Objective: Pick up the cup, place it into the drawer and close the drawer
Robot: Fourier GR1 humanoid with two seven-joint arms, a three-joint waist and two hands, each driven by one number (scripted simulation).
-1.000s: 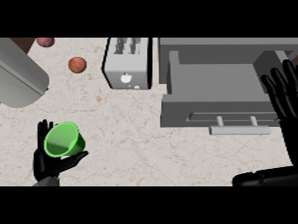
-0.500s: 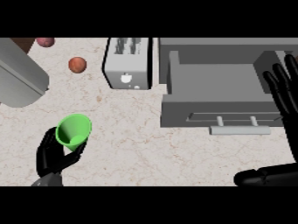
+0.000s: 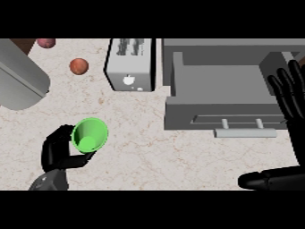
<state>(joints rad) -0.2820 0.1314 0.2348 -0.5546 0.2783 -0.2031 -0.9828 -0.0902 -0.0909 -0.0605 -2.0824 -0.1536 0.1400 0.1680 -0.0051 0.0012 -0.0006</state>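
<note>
A bright green cup (image 3: 90, 135) is held at the lower left of the counter, its mouth tipped toward me. My left hand (image 3: 61, 153) is curled round it from below and behind. The grey drawer (image 3: 221, 91) stands pulled out at the right, its inside bare, its front panel and handle (image 3: 244, 132) facing me. My right hand (image 3: 298, 105) rests open at the right edge, fingers straight and pointing up, over the drawer's right side.
A grey toaster (image 3: 132, 65) stands left of the drawer. A brown egg-shaped object (image 3: 78, 66) and a reddish one (image 3: 46, 43) lie at the back left. A large grey cylinder (image 3: 9, 74) lies at the left edge.
My left hand has carried the green cup up and to the right, toward the drawer. The right hand has barely moved.
</note>
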